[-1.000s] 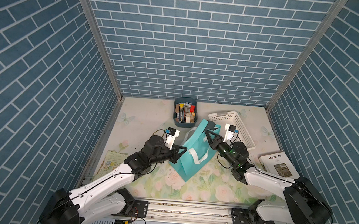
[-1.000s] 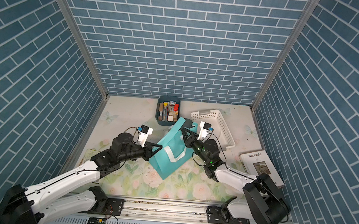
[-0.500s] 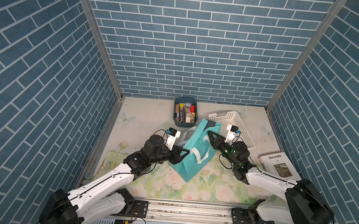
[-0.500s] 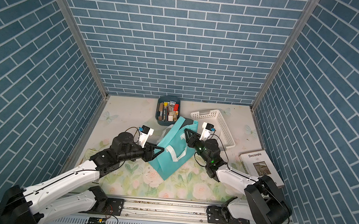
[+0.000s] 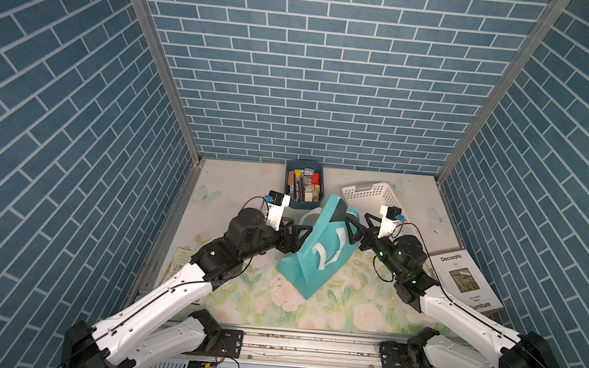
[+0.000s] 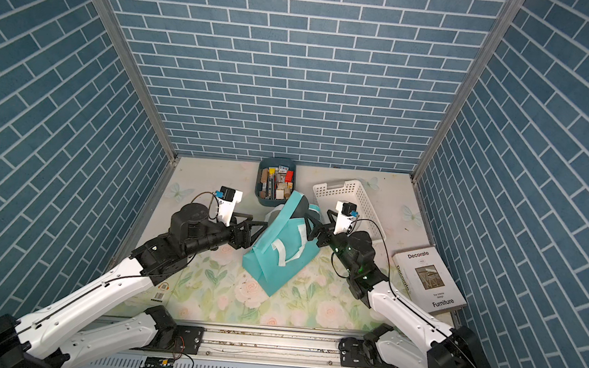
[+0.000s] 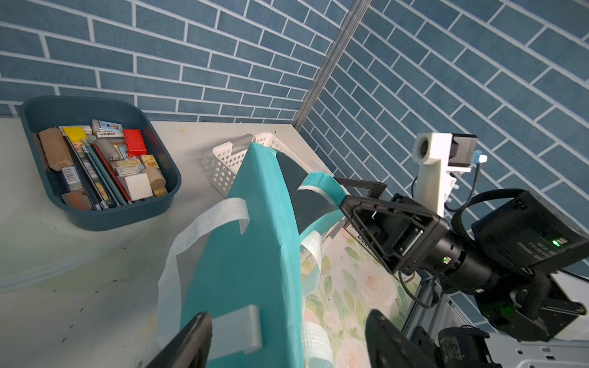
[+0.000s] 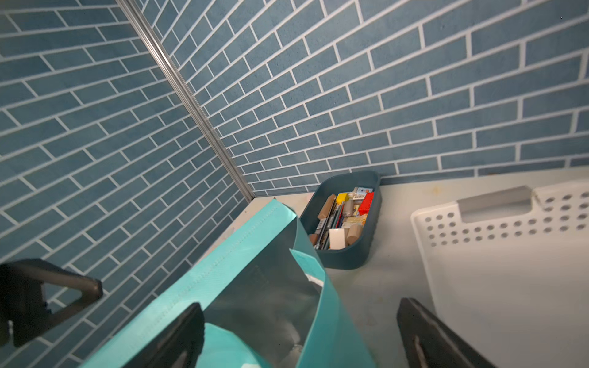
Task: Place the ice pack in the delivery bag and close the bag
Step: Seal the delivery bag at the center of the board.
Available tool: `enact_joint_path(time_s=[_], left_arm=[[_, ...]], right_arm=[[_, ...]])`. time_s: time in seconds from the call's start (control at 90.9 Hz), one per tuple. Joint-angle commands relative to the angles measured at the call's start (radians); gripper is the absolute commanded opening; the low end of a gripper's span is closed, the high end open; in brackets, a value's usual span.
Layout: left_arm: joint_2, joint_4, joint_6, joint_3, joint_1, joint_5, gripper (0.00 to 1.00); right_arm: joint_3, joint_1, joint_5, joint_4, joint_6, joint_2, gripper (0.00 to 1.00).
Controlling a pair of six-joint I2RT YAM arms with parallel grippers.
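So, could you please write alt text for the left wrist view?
A tall teal bag with white handles stands in the middle, between this arm's open jaws; the right arm holds open jaws at the bag's rim. Behind sit a dark blue bin of small items and a white basket.

Premises presenting as robot test cell, not lived-in room. Printed blue-brick panels (image 5: 312, 84) enclosing floral-sheeted tabletop (image 5: 340, 305); bare aluminium corner posts (image 5: 164, 71) showing. Arm bases sitting on slotted rail (image 5: 308, 346), well behind left gripper (image 5: 305, 231).
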Motion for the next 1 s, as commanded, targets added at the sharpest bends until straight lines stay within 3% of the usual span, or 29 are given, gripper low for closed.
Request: enact_joint_path(time_s=[0.0, 0.143, 0.286, 0.429, 0.517, 0.704, 0.99], left_arm=[[0.08, -0.007, 0.05, 0.056, -0.003, -0.008, 0.8], [0.201, 0.02, 0.056, 0.128, 0.001, 0.027, 0.8], [0.282, 0.087, 0.049, 0.147, 0.013, 0.091, 0.8], [0.346, 0.146, 0.031, 0.155, 0.023, 0.166, 0.8], [0.38, 0.152, 0.032, 0.169, 0.022, 0.187, 0.8], [0.417, 0.177, 0.029, 0.159, 0.026, 0.231, 0.8], [0.435, 0.139, 0.065, 0.171, 0.026, 0.216, 0.8]], right_arm=[[-0.03, -0.055, -0.099, -0.044, -0.227, -0.008, 0.99], [-0.035, -0.159, -0.317, 0.056, -0.255, 0.076, 0.99], [0.018, -0.173, -0.515, 0.112, -0.289, 0.183, 0.99], [0.063, -0.172, -0.602, 0.154, -0.292, 0.256, 0.96], [0.1, -0.172, -0.641, 0.163, -0.281, 0.3, 0.86], [0.132, -0.172, -0.773, 0.257, -0.21, 0.373, 0.53], [0.174, -0.159, -0.826, 0.236, -0.201, 0.458, 0.43]])
